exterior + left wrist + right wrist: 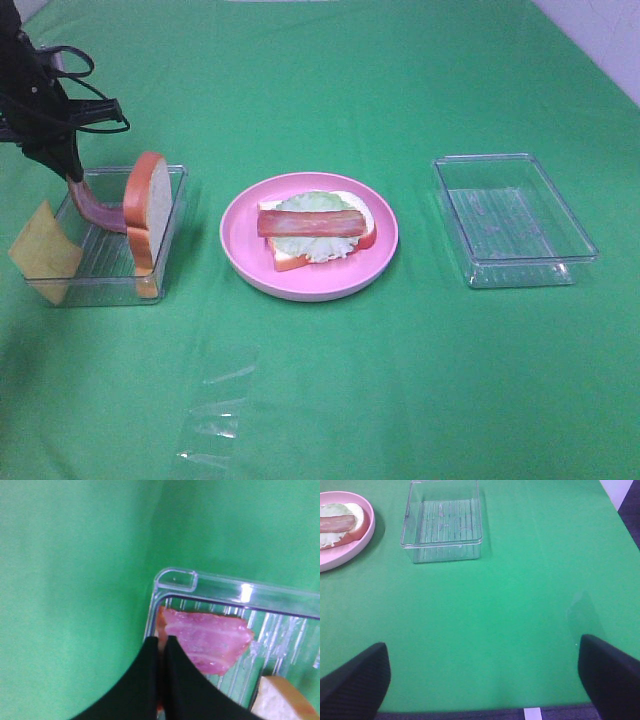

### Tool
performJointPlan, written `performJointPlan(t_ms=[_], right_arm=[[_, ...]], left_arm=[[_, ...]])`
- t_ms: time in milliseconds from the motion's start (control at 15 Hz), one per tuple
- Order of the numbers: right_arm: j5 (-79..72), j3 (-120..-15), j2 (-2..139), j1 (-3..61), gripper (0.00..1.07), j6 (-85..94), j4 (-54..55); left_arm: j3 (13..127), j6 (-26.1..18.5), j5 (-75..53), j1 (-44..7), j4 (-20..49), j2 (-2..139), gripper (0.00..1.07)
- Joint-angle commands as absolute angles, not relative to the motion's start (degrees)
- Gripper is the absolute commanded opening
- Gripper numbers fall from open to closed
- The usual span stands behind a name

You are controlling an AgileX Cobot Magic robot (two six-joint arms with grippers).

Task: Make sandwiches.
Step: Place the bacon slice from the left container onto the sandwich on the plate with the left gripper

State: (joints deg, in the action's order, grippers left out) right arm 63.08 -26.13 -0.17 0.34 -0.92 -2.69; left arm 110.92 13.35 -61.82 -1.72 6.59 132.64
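On the pink plate (240, 258) lies a bread slice (367, 237) with pale green lettuce (312, 247) and a bacon strip (310, 222) on top; they also show in the right wrist view (340, 524). My left gripper (73, 172) is shut on a second bacon strip (98, 212), which hangs into the left clear tray (100, 285); the strip shows pink in the left wrist view (210, 637). A bread slice (150, 208) stands on edge in that tray, and a yellow cheese square (42, 252) leans at its left end. My right gripper (485, 677) is open and empty over the cloth.
An empty clear tray (512, 220) stands at the right, also in the right wrist view (442, 522). A crumpled clear plastic film (215, 415) lies on the green cloth near the front. The cloth's front edge shows in the right wrist view.
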Motion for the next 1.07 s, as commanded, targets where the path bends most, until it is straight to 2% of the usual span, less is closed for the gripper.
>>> performJointPlan(t_ms=[67,400,600,667,867,1067], right_arm=[[62.85,-25.9,-2.01,0.11,0.97,-0.46,-2.69],[62.85,-25.9,-2.01,0.11,0.97,-0.46,-2.69],[62.85,-25.9,-2.01,0.11,0.97,-0.46,-2.69],[62.85,-25.9,-2.01,0.11,0.97,-0.46,-2.69],[62.85,-25.9,-2.01,0.11,0.97,-0.46,-2.69],[62.85,-25.9,-2.01,0.11,0.97,-0.46,-2.69]], left_arm=[[114.94,13.41,-64.69,-2.29,8.59,129.37,0.0],[123.47,13.29,-66.23,-6.07,8.65,125.82,0.0],[129.95,13.29,-65.2,-10.66,9.68,125.31,0.0],[131.72,13.01,-61.88,-14.32,15.87,125.31,0.0],[131.72,10.26,-59.07,-18.51,25.15,126.11,0.0],[131.72,5.79,-60.96,-22.86,31.34,127.54,0.0]])
